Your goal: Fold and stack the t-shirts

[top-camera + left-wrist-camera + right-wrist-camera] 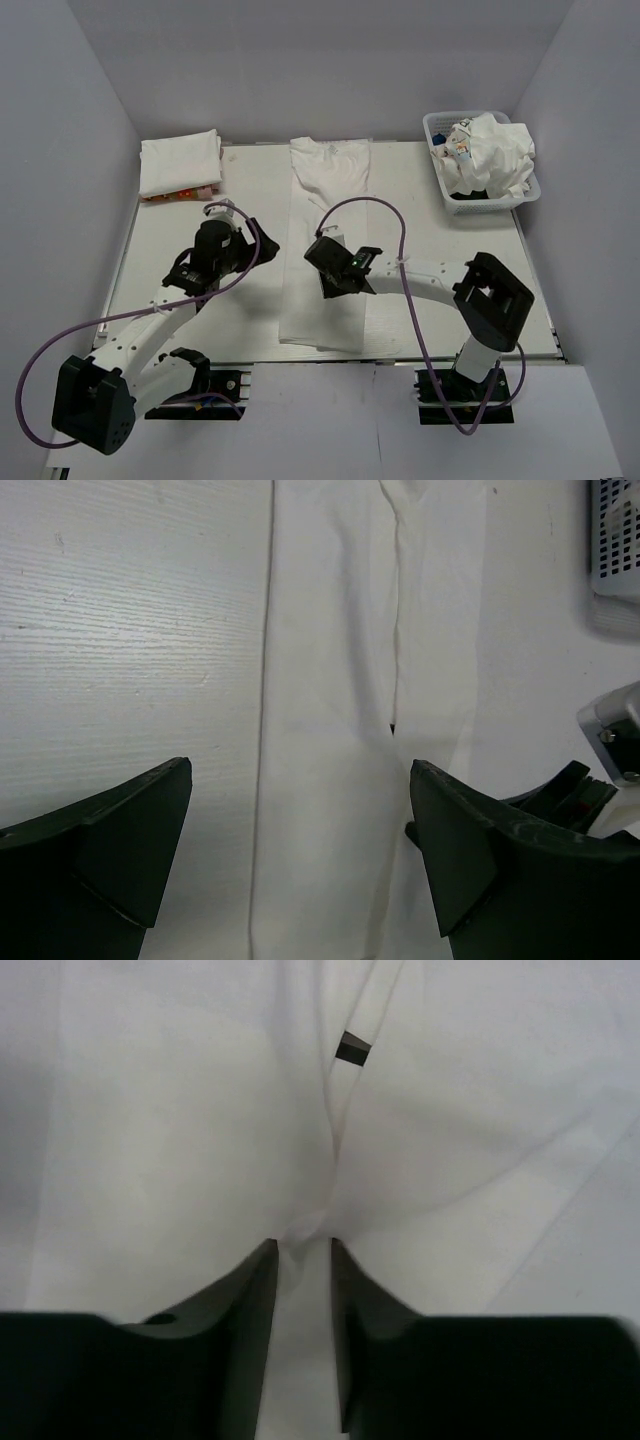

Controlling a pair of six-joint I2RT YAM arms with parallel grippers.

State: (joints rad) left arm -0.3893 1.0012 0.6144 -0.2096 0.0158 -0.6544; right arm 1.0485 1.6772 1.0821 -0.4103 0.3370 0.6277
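Tabletop (pixel 250 190) bears the white t-shirt (pixel 330 170), its cloth under the opening right claw (pixel 304 1248).

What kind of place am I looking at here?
Likely a robotics lab cell: grey panel walls box in a white table, with a left robot arm and right robot arm at a white t-shirt.

A white lattice basket (pixel 478 208) sits at the far right corner of the white table (pixel 258 182), between grey walls (pixel 300 60).
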